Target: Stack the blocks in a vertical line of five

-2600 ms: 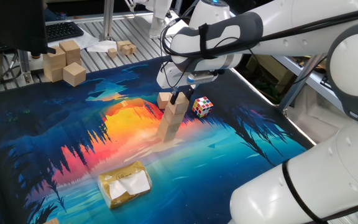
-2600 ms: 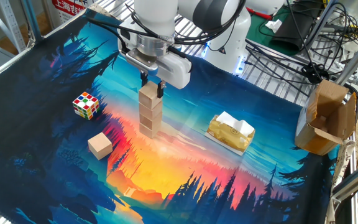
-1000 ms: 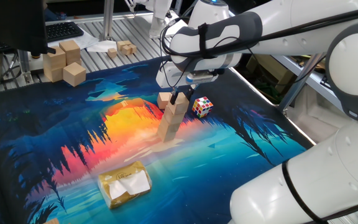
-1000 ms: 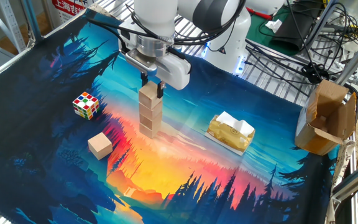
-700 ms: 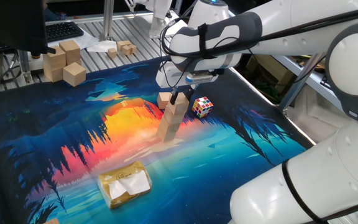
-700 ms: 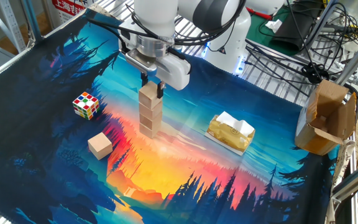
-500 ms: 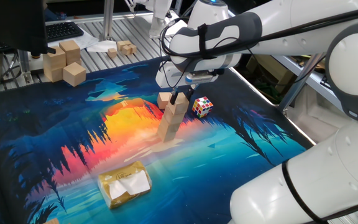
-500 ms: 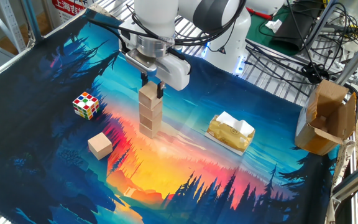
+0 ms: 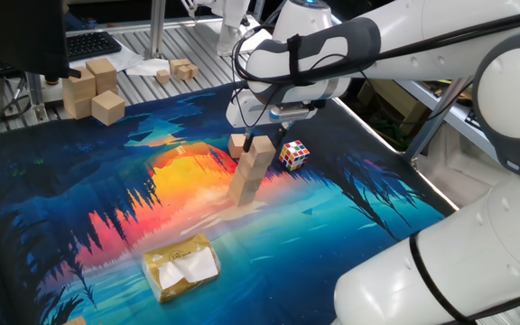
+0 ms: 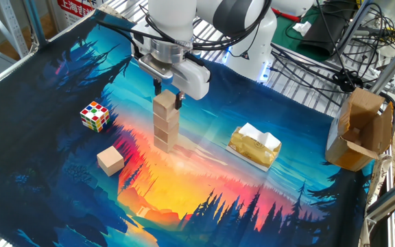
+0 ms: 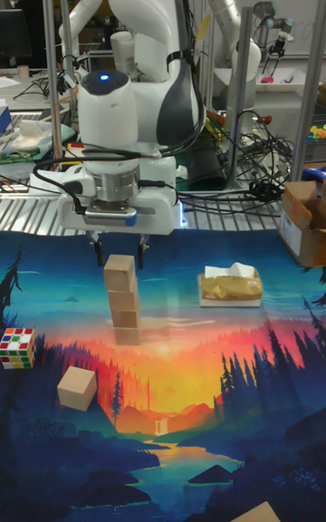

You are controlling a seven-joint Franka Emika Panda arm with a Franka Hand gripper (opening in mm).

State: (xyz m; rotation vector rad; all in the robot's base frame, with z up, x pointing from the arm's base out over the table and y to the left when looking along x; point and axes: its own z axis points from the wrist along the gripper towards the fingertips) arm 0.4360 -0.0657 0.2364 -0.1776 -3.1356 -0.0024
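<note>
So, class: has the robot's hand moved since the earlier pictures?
No. The hand is still at the stack's top block, judged against the puzzle cube.

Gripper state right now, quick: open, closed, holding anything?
Gripper: closed, fingers either side of the top block of the four-high stack, clamped on it.

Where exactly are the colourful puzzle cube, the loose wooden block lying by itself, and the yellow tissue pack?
puzzle cube (image 10: 94,115), other fixed view, its top face.
loose block (image 10: 110,160), other fixed view, its top face.
tissue pack (image 10: 254,147), other fixed view, its yellow wrapper.
</note>
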